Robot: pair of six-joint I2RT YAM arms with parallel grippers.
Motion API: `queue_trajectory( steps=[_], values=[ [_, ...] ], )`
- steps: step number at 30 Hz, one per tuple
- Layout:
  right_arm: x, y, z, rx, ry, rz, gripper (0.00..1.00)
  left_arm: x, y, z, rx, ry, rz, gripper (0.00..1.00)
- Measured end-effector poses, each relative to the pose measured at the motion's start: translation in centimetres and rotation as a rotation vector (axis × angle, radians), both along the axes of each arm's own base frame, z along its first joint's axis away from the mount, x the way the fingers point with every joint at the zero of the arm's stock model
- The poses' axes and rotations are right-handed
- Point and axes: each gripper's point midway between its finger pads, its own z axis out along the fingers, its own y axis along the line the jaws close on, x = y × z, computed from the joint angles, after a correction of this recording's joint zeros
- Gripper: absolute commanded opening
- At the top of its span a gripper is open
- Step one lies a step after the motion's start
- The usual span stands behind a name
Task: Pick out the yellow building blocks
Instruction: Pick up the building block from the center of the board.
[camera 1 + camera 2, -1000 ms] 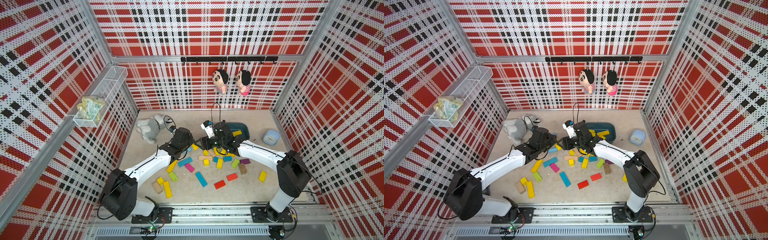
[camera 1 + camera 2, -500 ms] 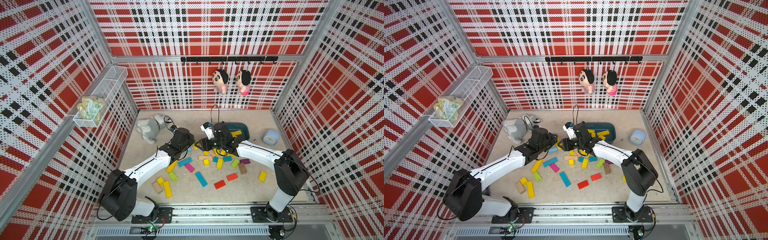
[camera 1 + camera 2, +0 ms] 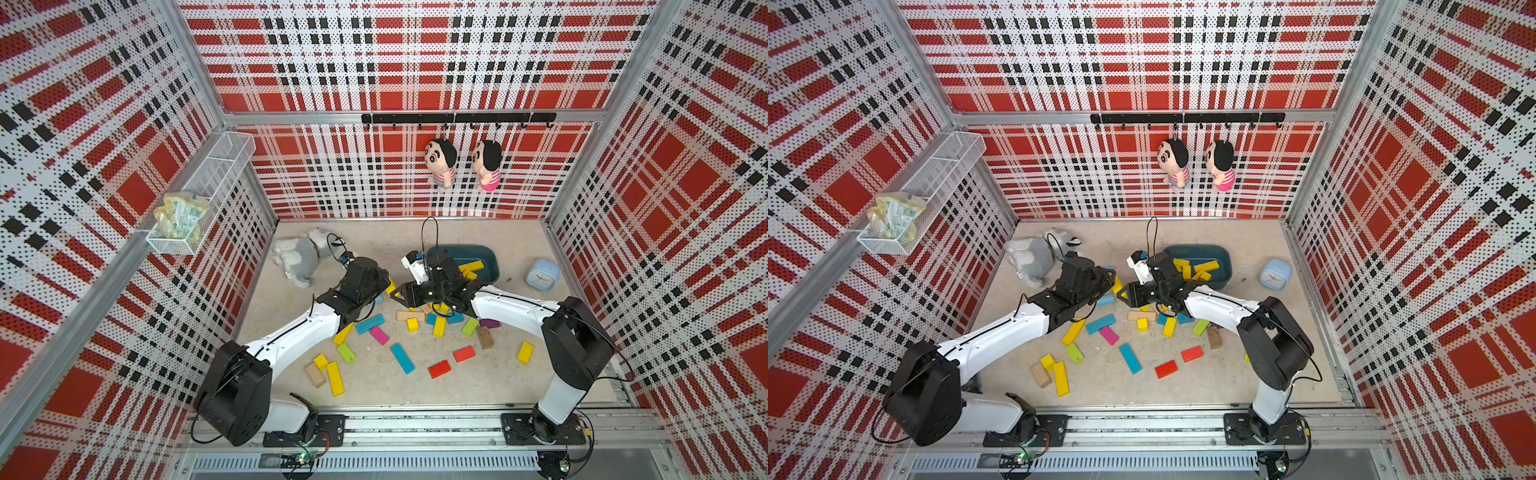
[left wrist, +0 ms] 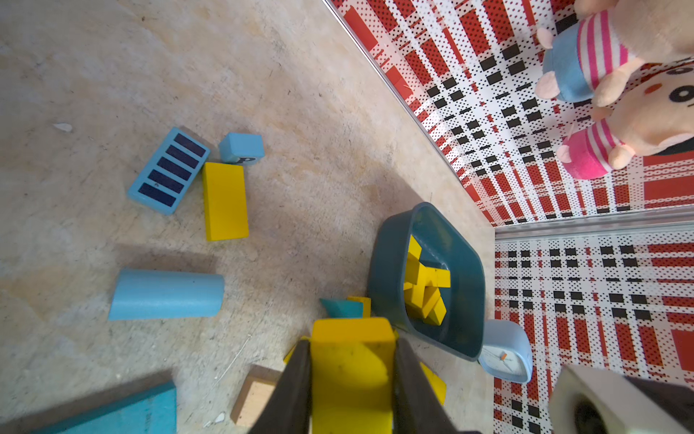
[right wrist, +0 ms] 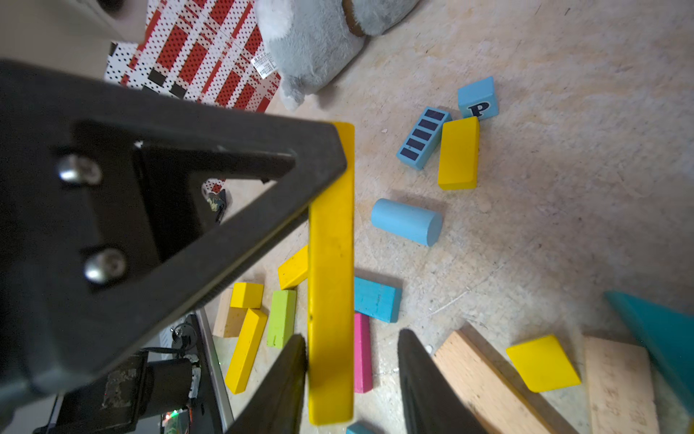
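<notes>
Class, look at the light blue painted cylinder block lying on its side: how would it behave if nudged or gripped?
The light blue cylinder block rests on its curved side, so a sideways nudge would probably roll it. Its smooth round surface may slip in a grip; the flat ends look safer.

Bright yellow building blocks (image 4: 225, 201), teal tub (image 4: 386, 259), red-black-white plaid walls (image 3: 415, 62), mottled beige floor (image 4: 263, 75), grey plush (image 3: 296, 258), pale-blue clock (image 3: 541, 274).
</notes>
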Motion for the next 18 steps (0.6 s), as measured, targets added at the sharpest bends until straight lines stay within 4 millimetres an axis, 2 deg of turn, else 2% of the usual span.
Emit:
queue_trajectory(
  steps=[8,9,11,12,14,16,18],
  values=[
    [0.1,0.7,0.3,0.042,0.019,0.003,0.12,0.0,0.0,-0.1,-0.005,-0.003,0.002,0.00],
    [0.1,0.7,0.4,0.048,0.020,0.006,0.10,0.1,-0.1,0.1,-0.009,-0.010,0.002,0.09],
    [0.1,0.7,0.5,0.055,0.020,0.007,0.06,0.2,-0.1,0.2,-0.010,-0.017,0.005,0.42],
    [0.2,0.7,0.6,0.057,0.018,0.006,0.06,0.2,0.0,0.3,-0.008,-0.019,0.009,0.55],
    [0.6,0.5,0.6,0.058,0.018,-0.016,0.05,0.3,0.1,0.3,-0.001,-0.022,0.016,0.75],
    [0.9,0.1,0.2,0.053,0.023,-0.034,0.04,0.4,0.3,0.4,0.004,-0.028,0.024,0.84],
    [1.3,-1.2,-0.6,0.037,0.036,-0.074,0.03,0.5,0.5,0.6,0.012,-0.037,0.040,0.87]
  ],
)
